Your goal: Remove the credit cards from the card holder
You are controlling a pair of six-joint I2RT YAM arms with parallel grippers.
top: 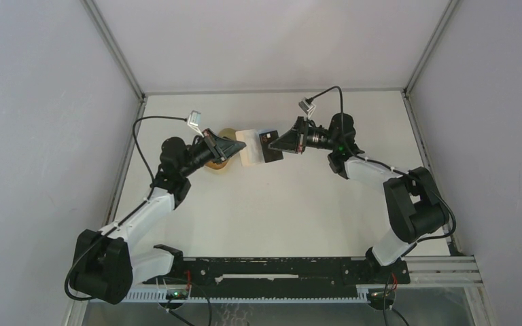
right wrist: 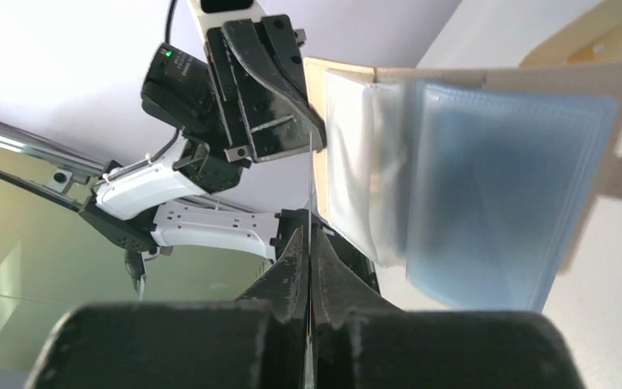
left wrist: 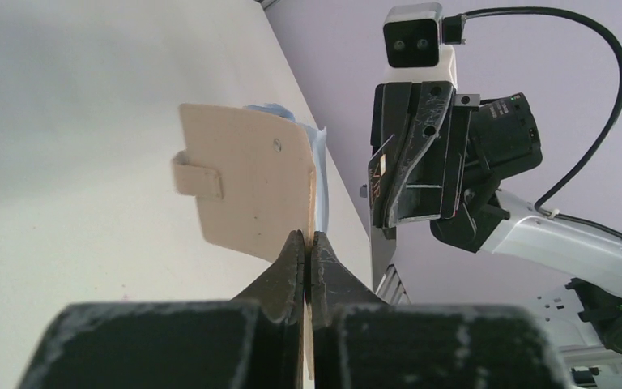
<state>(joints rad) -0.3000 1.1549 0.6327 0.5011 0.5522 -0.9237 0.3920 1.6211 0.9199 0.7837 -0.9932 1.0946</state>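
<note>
Mid-extraction here, both arms up off the worktop [top: 279, 210]. Left gripper [left wrist: 308, 240]: jaws clenched on the near edge of the card holder [left wrist: 247, 186], which stands up just ahead of the tips, snap tab out to the left.

Right gripper [right wrist: 309, 237]: jaws pinched tight on a thin dark card [left wrist: 381, 172], edge-on between the tips in the R wrist view. We reckon it's one of the cards. From the L wrist view it sits apart from the holder, so prob. already out.

The light-blue sleeves [right wrist: 494, 186] sit in the open holder, fanned ahead and to the right of the R jaws, w/ clear sleeves beside them.

Next, imo: R arm carries the dark card away & sets it down while L holds the holder steady. Then R goes in for another card, if any is left. That needs a clean thin-edge pinch w/o dragging the sleeves along.
</note>
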